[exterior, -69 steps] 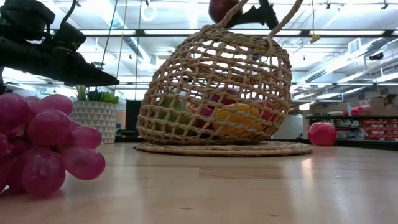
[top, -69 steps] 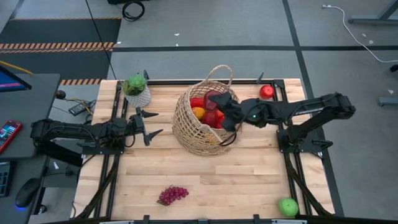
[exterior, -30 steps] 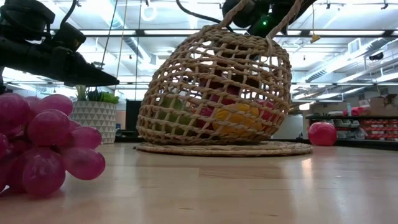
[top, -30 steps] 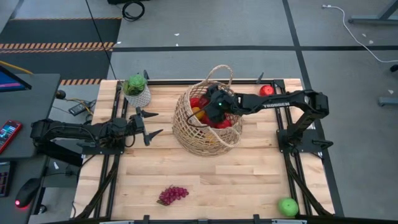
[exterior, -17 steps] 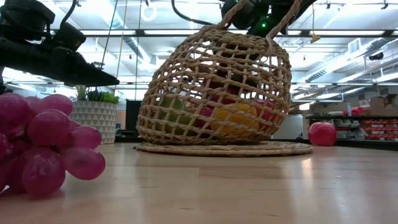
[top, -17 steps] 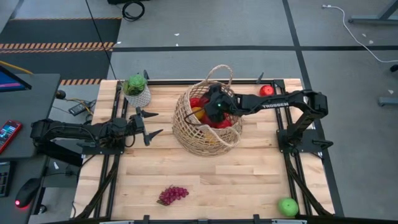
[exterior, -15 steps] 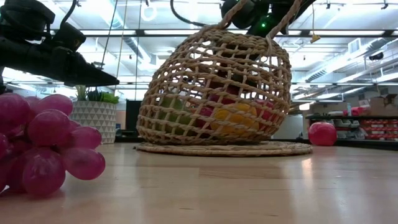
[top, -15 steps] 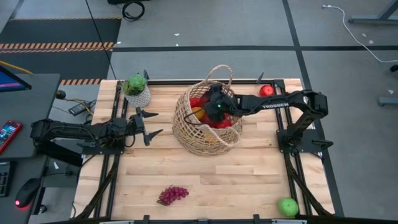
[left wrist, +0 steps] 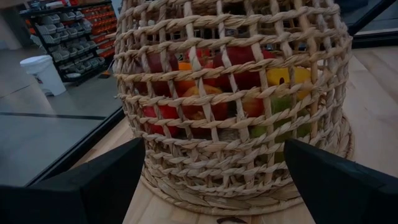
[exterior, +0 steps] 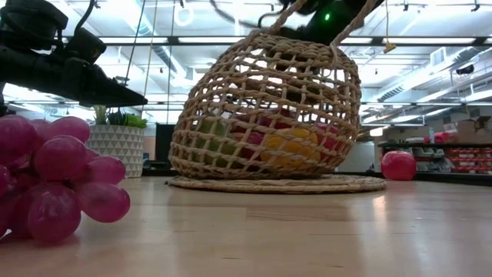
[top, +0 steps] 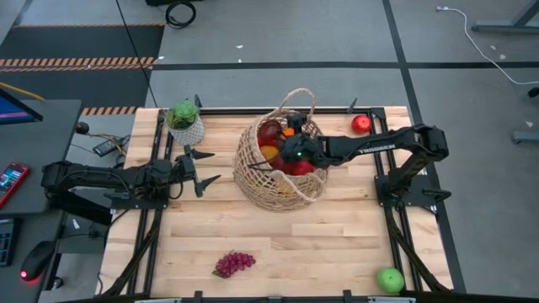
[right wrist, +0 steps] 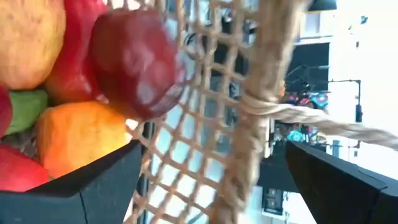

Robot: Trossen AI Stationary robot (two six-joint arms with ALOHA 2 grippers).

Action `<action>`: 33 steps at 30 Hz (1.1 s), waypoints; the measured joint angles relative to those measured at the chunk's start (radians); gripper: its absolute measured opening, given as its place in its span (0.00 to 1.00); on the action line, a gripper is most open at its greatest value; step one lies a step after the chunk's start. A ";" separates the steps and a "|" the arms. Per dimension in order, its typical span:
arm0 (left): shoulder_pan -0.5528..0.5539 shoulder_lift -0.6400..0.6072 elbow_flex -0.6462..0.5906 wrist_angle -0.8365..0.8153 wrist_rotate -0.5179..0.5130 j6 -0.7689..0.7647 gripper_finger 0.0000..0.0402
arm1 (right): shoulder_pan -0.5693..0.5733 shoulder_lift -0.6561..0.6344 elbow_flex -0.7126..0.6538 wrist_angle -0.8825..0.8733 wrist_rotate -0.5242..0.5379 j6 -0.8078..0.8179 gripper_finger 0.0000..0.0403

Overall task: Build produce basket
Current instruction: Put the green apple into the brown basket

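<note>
High view shows you the right gripper (top: 286,152) over the round tan wicker basket (top: 253,181), fingers spread and empty. Nearest loose produce is the small red apple (top: 361,124) behind its arm; left gripper (top: 205,172) waits, fingers apart.

Setting: robotics lab or industrial workshop. Evidence: wooden tabletop (top: 278,236) on a black metal frame (top: 404,244); grey concrete floor (top: 278,34) with hazard-striped tape (top: 76,61); side desk carrying a mouse (top: 35,261) and phone (top: 12,181); shelving with red bins (exterior: 453,158); rows of ceiling strip lights (exterior: 430,38); loose floor cables (top: 179,13).
</note>
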 joint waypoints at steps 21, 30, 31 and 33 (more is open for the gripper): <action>0.000 0.000 0.000 0.000 0.000 0.000 0.97 | 0.167 -0.538 0.000 0.037 -0.537 0.525 0.99; 0.000 0.000 0.000 0.000 0.000 0.000 0.97 | 0.293 -0.621 0.000 -0.039 -0.982 0.847 0.99; 0.000 0.000 0.000 0.000 0.000 0.000 0.97 | 0.310 -0.621 0.000 -0.052 -0.987 0.882 0.99; 0.000 0.000 0.000 0.000 0.000 0.000 0.97 | 0.346 -0.611 0.000 -0.094 -0.982 0.954 0.99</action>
